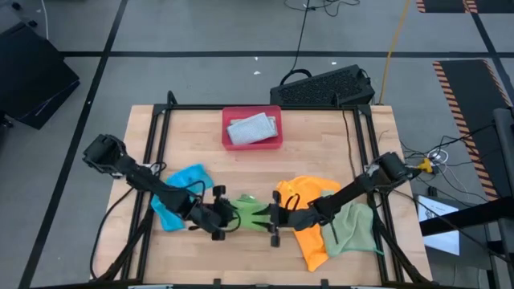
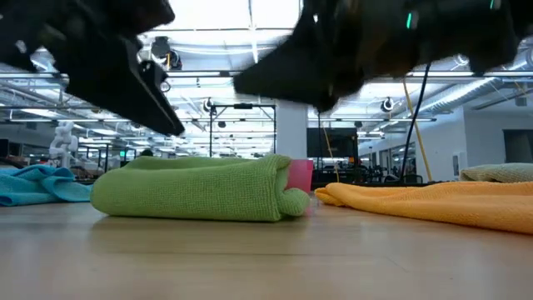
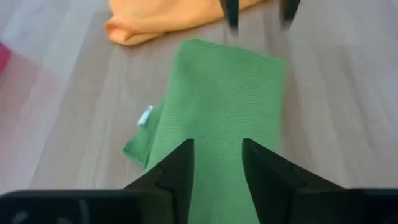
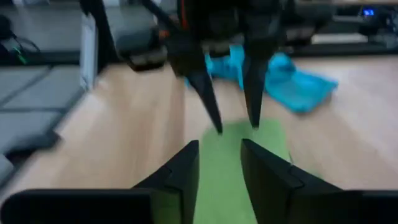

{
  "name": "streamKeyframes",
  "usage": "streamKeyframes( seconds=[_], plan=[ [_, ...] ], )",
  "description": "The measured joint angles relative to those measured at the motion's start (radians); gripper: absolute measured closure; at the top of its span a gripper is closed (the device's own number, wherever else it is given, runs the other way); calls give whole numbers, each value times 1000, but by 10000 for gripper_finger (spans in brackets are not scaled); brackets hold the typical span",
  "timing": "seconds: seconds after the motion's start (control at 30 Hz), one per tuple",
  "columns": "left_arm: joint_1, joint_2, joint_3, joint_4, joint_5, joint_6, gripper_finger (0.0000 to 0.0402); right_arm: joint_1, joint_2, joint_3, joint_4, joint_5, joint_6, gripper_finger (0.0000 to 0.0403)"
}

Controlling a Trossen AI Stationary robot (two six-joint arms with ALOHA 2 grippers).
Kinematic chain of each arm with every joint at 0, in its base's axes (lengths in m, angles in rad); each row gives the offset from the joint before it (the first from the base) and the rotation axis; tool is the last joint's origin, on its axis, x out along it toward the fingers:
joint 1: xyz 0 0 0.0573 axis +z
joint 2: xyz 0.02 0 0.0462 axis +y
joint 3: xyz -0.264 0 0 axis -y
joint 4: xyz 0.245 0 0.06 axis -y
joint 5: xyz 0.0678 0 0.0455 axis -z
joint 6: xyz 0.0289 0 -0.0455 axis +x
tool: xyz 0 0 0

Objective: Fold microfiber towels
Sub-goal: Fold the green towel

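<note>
Folded green towel (image 2: 196,190) on table, left gripper (image 3: 216,163) and right gripper (image 4: 219,163) jaws narrowly parted (holding nothing), above it.

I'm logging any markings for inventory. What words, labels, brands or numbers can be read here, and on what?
None can be read.
Small white tag at the edge of the folded green towel: too small and blurred to read.
Paper beside the table: print too small to read.
</note>
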Motion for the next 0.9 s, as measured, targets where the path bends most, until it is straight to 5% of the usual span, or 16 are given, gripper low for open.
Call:
streamKeyframes(
  seconds=[0.43, 0.9],
  plan=[
    [105, 64, -130, 122, 50, -88, 303, -78, 200, 0, 47, -28, 151, 395],
    [63, -116, -102, 142, 71, 71, 298, -91, 206, -1, 69, -53, 200, 401]
  ],
)
